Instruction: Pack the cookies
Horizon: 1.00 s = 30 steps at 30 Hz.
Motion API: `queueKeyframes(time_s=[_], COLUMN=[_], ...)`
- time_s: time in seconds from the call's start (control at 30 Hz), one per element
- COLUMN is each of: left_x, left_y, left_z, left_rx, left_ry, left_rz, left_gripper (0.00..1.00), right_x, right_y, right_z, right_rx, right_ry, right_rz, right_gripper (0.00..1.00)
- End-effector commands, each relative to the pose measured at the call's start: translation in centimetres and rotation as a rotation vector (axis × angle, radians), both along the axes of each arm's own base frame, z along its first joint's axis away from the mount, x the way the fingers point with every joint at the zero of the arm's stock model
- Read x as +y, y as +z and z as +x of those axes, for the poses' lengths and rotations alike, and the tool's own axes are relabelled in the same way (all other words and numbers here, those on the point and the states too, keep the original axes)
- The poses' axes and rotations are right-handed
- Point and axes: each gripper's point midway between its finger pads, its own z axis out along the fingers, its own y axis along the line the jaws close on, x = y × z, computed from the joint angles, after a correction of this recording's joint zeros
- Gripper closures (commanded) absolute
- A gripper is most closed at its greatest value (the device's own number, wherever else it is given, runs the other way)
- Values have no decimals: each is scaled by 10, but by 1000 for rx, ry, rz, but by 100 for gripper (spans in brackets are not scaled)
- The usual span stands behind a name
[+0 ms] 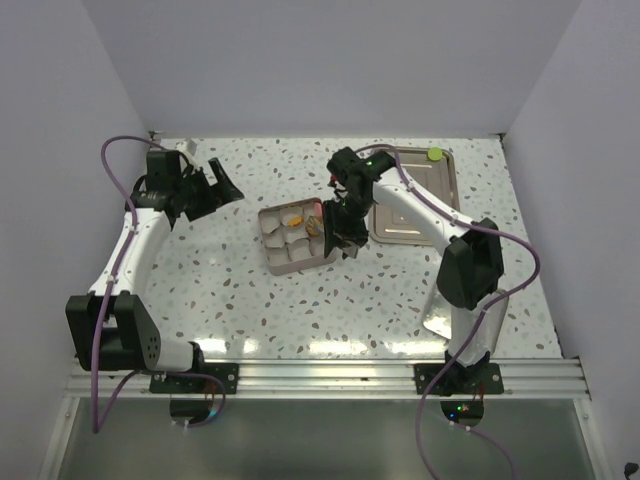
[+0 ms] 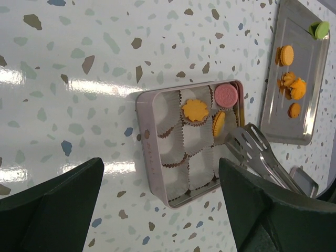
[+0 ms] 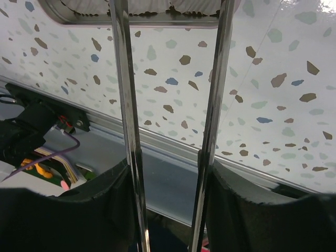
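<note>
A pale pink tin (image 2: 147,142) lined with white paper cups holds three cookies: an orange flower-shaped one (image 2: 195,109), a pink one (image 2: 226,95) and an orange one on edge (image 2: 218,124). More orange cookies (image 2: 294,86) and a green one (image 2: 319,29) lie on the metal tray (image 2: 278,123). My right gripper (image 3: 168,178) is shut on metal tongs (image 3: 126,105), whose tips (image 2: 257,149) hang at the tin's right side, spread apart with nothing between them. My left gripper (image 2: 160,184) stands open above the table, left of the tin (image 1: 268,250).
The tray (image 1: 420,200) lies right of the tin, with the green cookie (image 1: 435,154) at its far corner. The right arm reaches over the tray's left edge. White walls close in the speckled table on three sides.
</note>
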Motion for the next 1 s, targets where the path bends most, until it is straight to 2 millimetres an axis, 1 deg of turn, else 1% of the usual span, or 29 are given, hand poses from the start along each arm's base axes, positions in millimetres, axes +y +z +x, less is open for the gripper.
queueKeyframes(time_s=[0.0, 0.07, 0.1, 0.2, 0.27, 0.37, 0.4, 0.43, 0.47, 0.5, 0.53, 0.57, 0.67, 0.73, 0.8, 0.83, 0.87, 0.9, 0.93, 0.97], left_x=[1, 0, 1, 2, 2, 1, 1, 1, 0, 0, 0, -1, -2, -4, -6, -7, -8, -9, -10, -10], left_y=[9, 10, 11, 12, 12, 11, 11, 10, 11, 11, 11, 10, 10, 9, 10, 9, 9, 9, 9, 9], left_z=[5, 5, 5, 5, 5, 5, 5, 5, 6, 6, 6, 7, 7, 7, 8, 7, 7, 7, 6, 6], left_rx=[-55, -55, -58, -59, -59, -55, -57, -55, -58, -56, -56, -55, -49, -45, -47, -44, -43, -43, -41, -41], left_ry=[-2, -4, -1, 1, 1, 3, -1, 0, -1, -1, -4, -5, -10, -16, -23, -27, -30, -32, -35, -36], left_rz=[4, 2, 5, 11, 11, 8, 5, 4, 3, 1, -1, -2, -10, -19, -22, -21, -21, -21, -21, -22], left_gripper=[4, 4, 4, 4, 4, 4, 4, 4, 4, 4, 4, 4, 4, 4, 4, 4, 4, 4, 4, 4], right_x=[7, 8, 8, 2, -5, -22, -35, -42, -50, -65, -73, -87, -110, -118, -128, -131, -136, -140, -142, -145], right_y=[14, 17, 22, 29, 40, 53, 54, 55, 54, 54, 52, 51, 43, 34, 30, 22, 22, 20, 11, 11], right_z=[7, 10, 13, 20, 27, 42, 50, 54, 57, 65, 68, 76, 85, 91, 100, 104, 109, 112, 115, 120], right_rx=[-39, -48, -62, -95, -127, -164, -163, -169, -167, -164, -169, -180, -168, -150, -158, -141, -145, -142, -123, -126], right_ry=[-11, -11, -11, -18, -35, -77, -108, -114, -130, -161, -165, -191, -215, -217, -235, -238, -251, -257, -258, -268], right_rz=[40, 39, 42, 13, 14, 20, 13, 10, 3, -8, -19, -41, -84, -108, -135, -153, -158, -164, -173, -170], right_gripper=[51, 51, 51, 51, 51, 51, 51, 51, 51, 51, 51, 51, 50, 50, 50, 50, 50, 50, 50, 50])
